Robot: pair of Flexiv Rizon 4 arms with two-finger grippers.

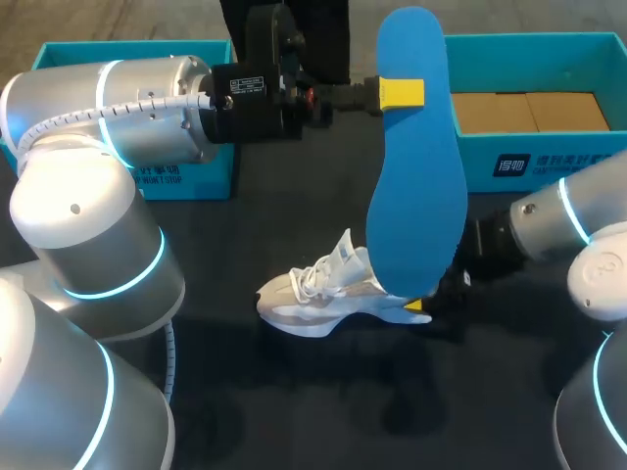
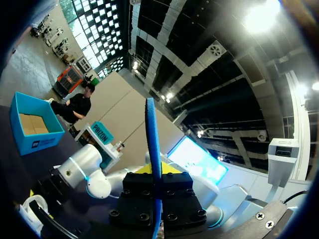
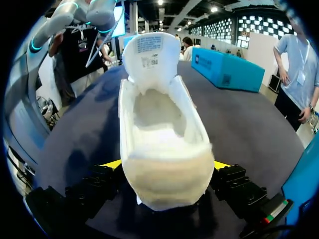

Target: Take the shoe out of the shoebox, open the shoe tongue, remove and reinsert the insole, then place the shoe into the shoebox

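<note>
A white shoe (image 1: 318, 294) lies on the dark table, tongue pulled up. In the right wrist view the shoe (image 3: 162, 149) shows an empty inside and a raised tongue. Its heel sits between the fingers of my right gripper (image 3: 167, 167), which stands open, one yellow tip on each side of it. From above, the right gripper (image 1: 421, 305) is at the heel, partly hidden by the insole. My left gripper (image 1: 402, 93) is shut on a blue insole (image 1: 416, 166), held upright high over the shoe. The insole (image 2: 152, 134) shows edge-on between the left gripper's (image 2: 155, 174) fingers.
An open blue shoebox (image 1: 490, 152) with brown cardboard inside stands at the back right. A second blue box (image 1: 196, 181) stands at the back left, behind my left arm. In the right wrist view a blue box (image 3: 229, 69) lies beyond the shoe's toe.
</note>
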